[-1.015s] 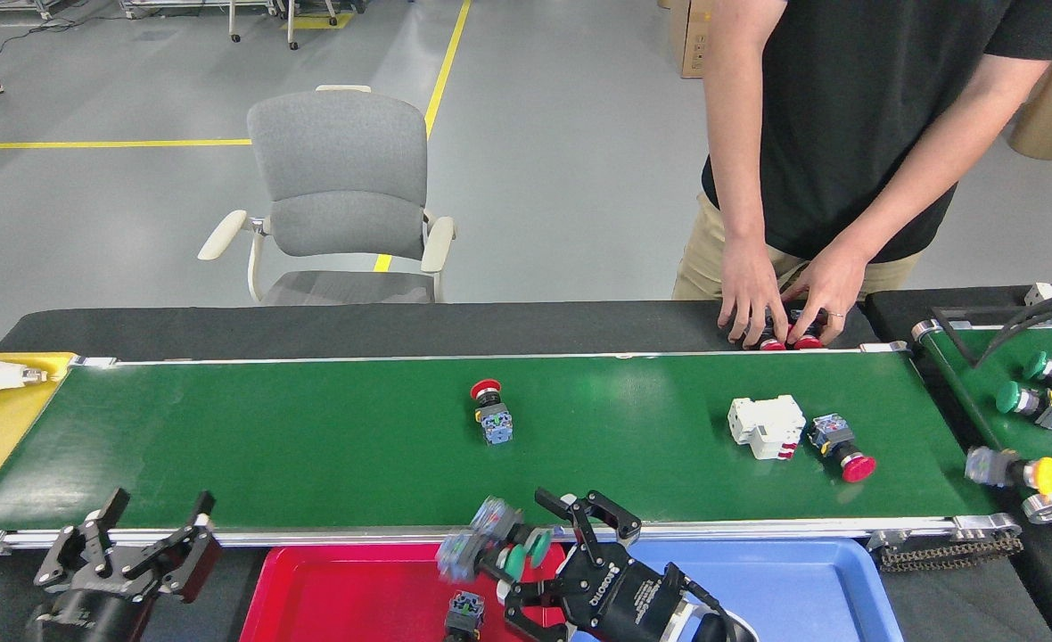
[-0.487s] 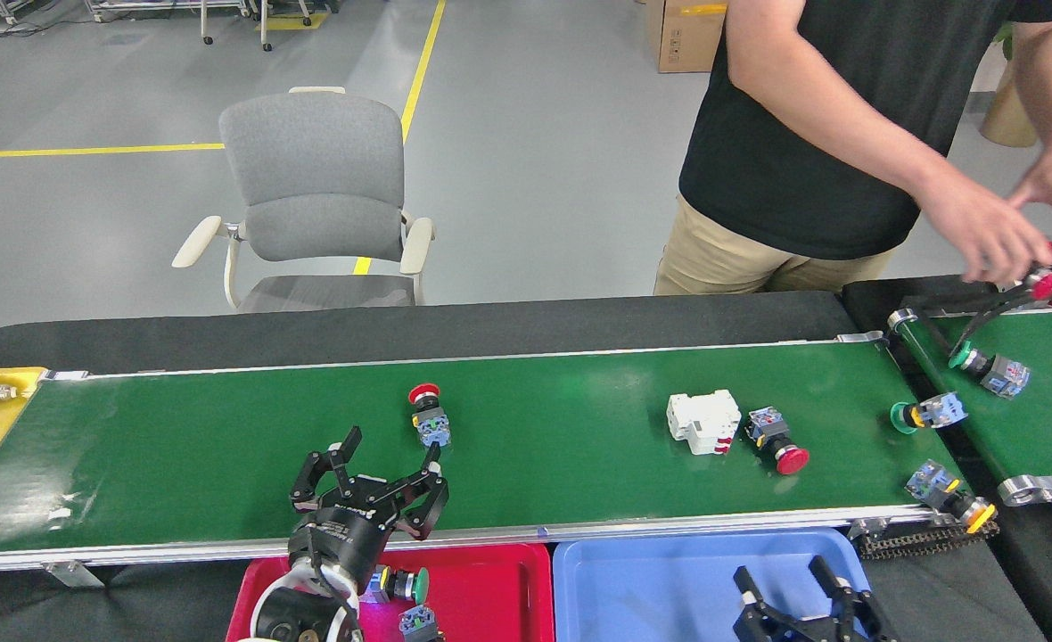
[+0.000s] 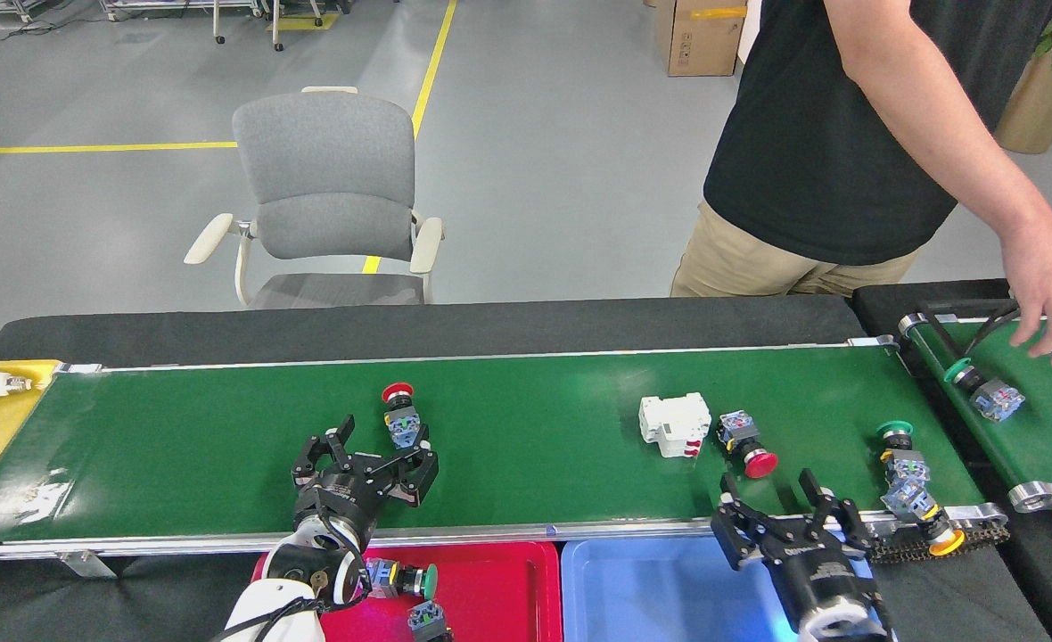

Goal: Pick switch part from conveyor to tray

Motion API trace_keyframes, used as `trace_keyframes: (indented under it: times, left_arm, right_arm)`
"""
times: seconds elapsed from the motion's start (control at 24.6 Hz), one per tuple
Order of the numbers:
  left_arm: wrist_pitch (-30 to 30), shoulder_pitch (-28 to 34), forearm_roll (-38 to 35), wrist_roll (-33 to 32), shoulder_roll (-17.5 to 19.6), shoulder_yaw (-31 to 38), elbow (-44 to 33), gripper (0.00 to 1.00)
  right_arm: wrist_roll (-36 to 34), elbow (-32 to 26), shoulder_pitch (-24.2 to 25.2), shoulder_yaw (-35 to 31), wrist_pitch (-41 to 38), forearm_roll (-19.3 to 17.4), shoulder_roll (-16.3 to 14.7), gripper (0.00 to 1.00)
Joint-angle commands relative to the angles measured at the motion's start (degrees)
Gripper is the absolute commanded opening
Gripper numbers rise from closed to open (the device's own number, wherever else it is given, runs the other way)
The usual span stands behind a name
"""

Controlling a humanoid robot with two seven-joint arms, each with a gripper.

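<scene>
Red-capped switch part [image 3: 399, 414] lying on conveyor [image 3: 535, 401] just beyond left gripper [image 3: 373, 446], jaws spread and empty — advance, straddle the body, close squarely; right gripper [image 3: 780, 504] also open, empty near blue tray [image 3: 669, 588].

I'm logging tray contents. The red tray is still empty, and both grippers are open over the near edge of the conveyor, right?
Not quite. In the head view the red tray already holds switch parts. The rest stands: left gripper and right gripper are open at the conveyor's near edge.
</scene>
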Motion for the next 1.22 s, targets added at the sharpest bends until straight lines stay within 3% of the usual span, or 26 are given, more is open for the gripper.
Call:
trace_keyframes:
  times: [0.0,0.04,0.08,0.2,0.28,0.32,0.41,0.45,0.53,0.65,0.69,0.73,0.77,0.93,1.02,1.14,1.18]
  left_arm:
    - [0.1,-2.1,0.1,0.2,-0.2,0.3,1.1,1.00]
    - [0.2,-2.8,0.1,0.2,-0.2,0.6,2.0,1.00]
    - [0.2,-3.3,0.1,0.2,-0.2,0.9,2.7,1.00]
    - [0.9,-5.0,0.1,0.3,-0.1,3.3,5.6,0.99]
    - [2.4,-6.2,0.1,0.5,0.0,3.9,7.5,0.95]
    - [3.1,-6.5,0.0,0.7,0.0,3.9,8.6,0.86]
    - [3.0,-6.6,0.3,0.9,0.0,3.9,9.6,0.57]
    - [2.7,-6.5,0.6,0.9,-0.1,4.0,9.6,0.37]
    - [2.5,-6.0,2.3,1.0,0.0,3.9,9.3,0.16]
    - [-0.4,-3.7,4.1,1.7,0.3,3.2,4.9,0.06]
    - [-2.7,-2.0,4.0,1.9,0.4,3.1,2.5,0.05]
    - [-5.7,0.5,3.9,1.9,0.5,3.1,-0.7,0.04]
    - [-10.5,4.1,3.9,1.8,0.7,3.0,-5.8,0.05]
    - [-26.5,14.2,3.7,0.2,1.2,2.7,-18.8,0.10]
    - [-31.7,17.5,3.8,0.0,2.5,3.3,-22.7,0.26]
    - [-32.1,20.3,3.8,-0.1,3.0,4.8,-25.5,0.92]
    - [-32.0,21.3,3.9,-0.1,2.9,5.6,-26.4,0.99]
  right_arm:
    - [0.1,1.6,-2.6,3.4,3.9,-0.1,-0.9,0.61]
    - [0.1,2.2,-3.0,4.9,3.9,0.0,-1.9,0.40]
    - [0.1,2.3,-3.1,5.6,3.9,-0.1,-2.9,0.28]
    - [0.1,2.3,-3.0,7.3,3.3,-0.5,-4.4,0.15]
    - [0.1,2.1,-2.9,7.6,3.3,-0.5,-4.4,0.14]
    - [0.1,1.9,-2.9,7.7,3.2,-0.5,-4.4,0.14]
    - [-0.1,0.5,-2.6,7.9,2.2,-0.5,-4.3,0.12]
    - [-0.2,-1.1,-2.1,8.7,1.2,-0.5,-4.3,0.12]
    - [-0.4,-5.8,0.0,12.2,-2.2,-0.6,-4.4,0.12]
    - [-0.4,-13.8,5.0,15.5,-12.2,-0.5,-4.4,0.14]
    - [-0.4,-15.5,5.9,16.4,-15.0,-0.5,-4.3,0.23]
    - [-0.4,-16.7,6.4,18.0,-17.5,-0.2,-4.0,0.54]
    - [-0.4,-17.0,6.5,20.8,-19.3,-0.2,-3.4,1.00]
    - [-0.4,-16.7,6.5,24.4,-19.9,-0.2,-3.1,1.00]
    - [-0.4,-16.8,6.6,24.1,-19.9,-0.5,-3.3,1.00]
    - [-1.4,-18.1,7.2,19.2,-19.9,-1.1,-5.7,1.00]
    - [-2.4,-18.9,8.2,15.0,-20.0,-1.8,-6.6,1.00]
